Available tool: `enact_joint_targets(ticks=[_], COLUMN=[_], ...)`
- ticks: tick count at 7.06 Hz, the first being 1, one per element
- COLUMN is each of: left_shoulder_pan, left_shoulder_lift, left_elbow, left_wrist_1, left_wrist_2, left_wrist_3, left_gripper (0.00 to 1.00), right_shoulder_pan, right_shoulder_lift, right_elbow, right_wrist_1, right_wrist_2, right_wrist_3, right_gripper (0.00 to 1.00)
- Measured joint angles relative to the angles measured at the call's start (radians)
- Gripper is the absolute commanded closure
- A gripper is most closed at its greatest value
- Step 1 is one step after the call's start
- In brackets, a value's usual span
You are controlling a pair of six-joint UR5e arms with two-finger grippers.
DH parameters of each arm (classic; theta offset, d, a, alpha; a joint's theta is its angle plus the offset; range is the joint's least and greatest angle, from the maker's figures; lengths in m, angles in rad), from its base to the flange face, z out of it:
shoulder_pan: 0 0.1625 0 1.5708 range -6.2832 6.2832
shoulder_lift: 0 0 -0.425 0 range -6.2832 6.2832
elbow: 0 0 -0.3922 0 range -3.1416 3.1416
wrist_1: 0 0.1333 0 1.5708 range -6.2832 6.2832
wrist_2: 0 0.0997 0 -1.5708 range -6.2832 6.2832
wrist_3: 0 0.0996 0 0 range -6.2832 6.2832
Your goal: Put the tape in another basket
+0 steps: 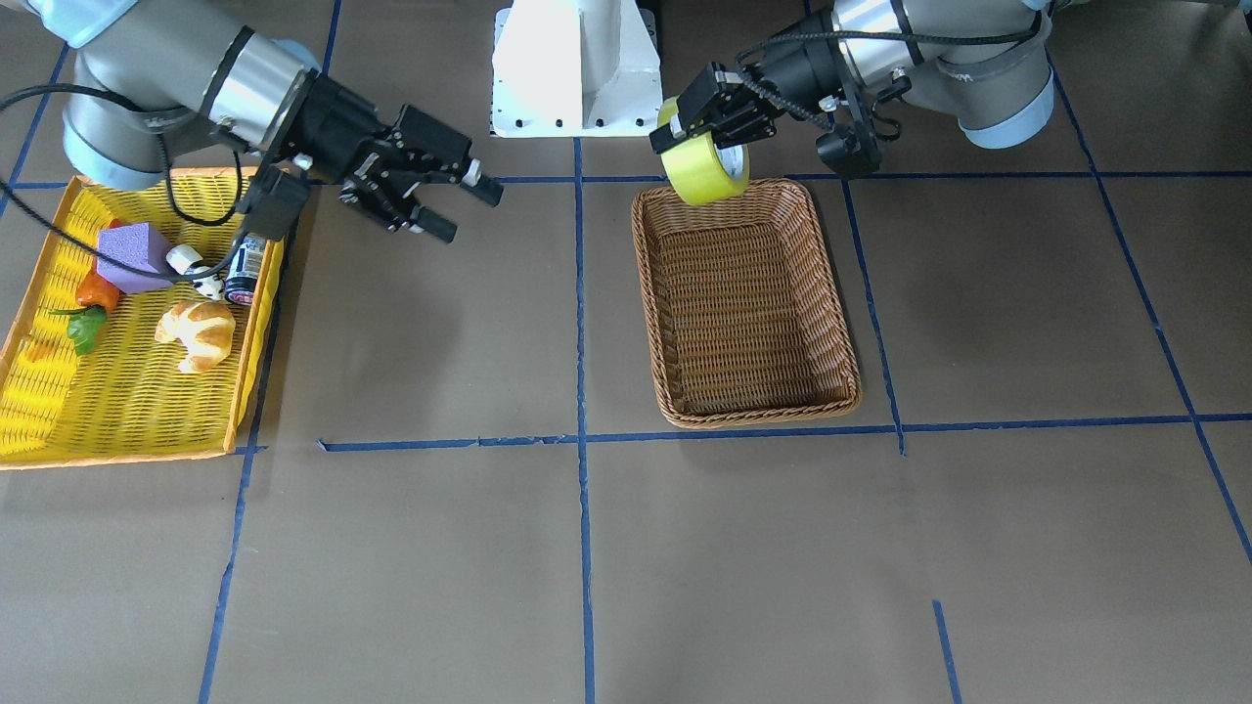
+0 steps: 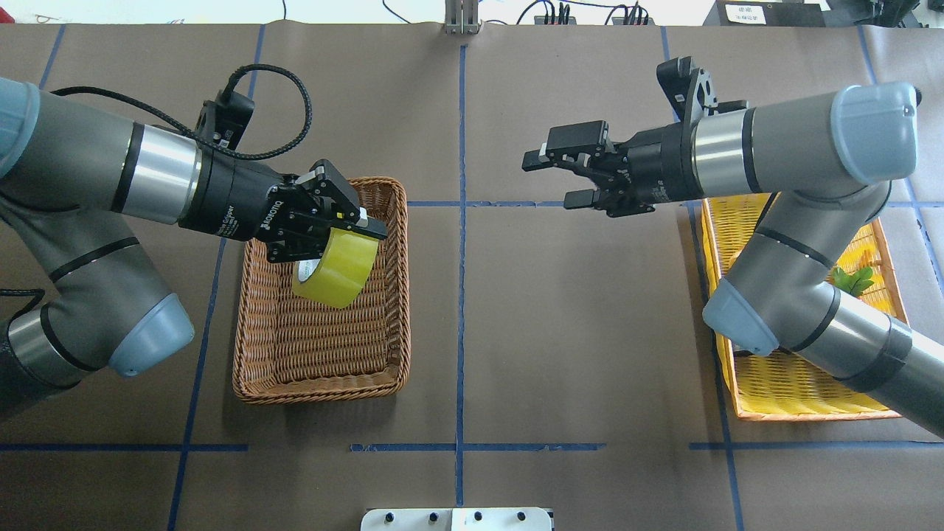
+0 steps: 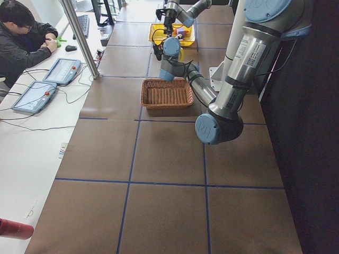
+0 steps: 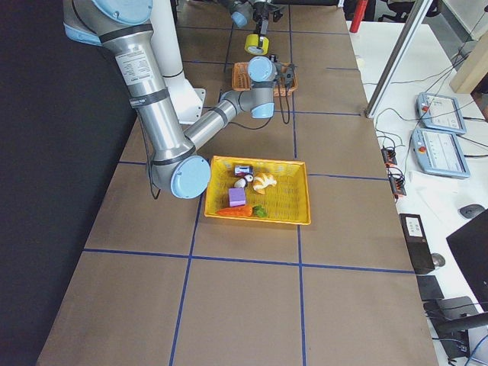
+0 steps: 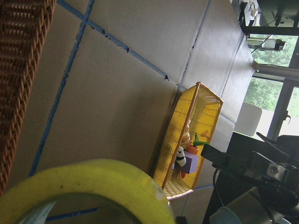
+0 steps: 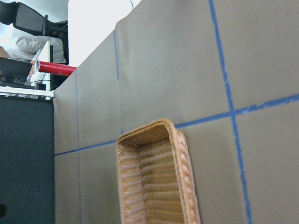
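The yellow tape roll hangs in my left gripper, which is shut on its rim. It hangs above the far end of the brown wicker basket, clear of the floor of the basket. The front view shows the tape over the basket's rim end nearest the robot, with the left gripper on it. The tape fills the bottom of the left wrist view. My right gripper is open and empty over the bare table between the two baskets; it also shows in the front view.
The yellow basket with orange rim holds a purple block, a croissant, a carrot, a can and a small toy. The white robot base stands at the table's edge. An operator sits at a side desk.
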Motion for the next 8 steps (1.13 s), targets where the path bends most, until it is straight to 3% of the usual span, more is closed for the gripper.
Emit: enact_joint_targets(ticks=[3, 5, 8], left_shoulder_pan=[0.015, 0.085, 0.196], left_shoulder_lift=[-0.001, -0.006, -0.065], left_elbow=[-0.006, -0.007, 0.001], left_wrist_1=[0.333, 0.522, 0.838], left_wrist_2=[0.047, 0.206, 0.428], left_wrist_3=[0.335, 0.504, 0.694], left_gripper=[1.0, 1.0, 0.95], right_shoulder_pan=[0.12, 0.187, 0.29], right_shoulder_lift=[-0.025, -0.079, -0.171], right_elbow=[0.004, 0.005, -0.001], right_wrist_1=[-0.338, -0.503, -0.618], right_wrist_2=[-0.001, -0.001, 0.022], right_wrist_3=[-0.409, -0.69, -0.979], right_gripper=[0.0, 0.0, 0.0])
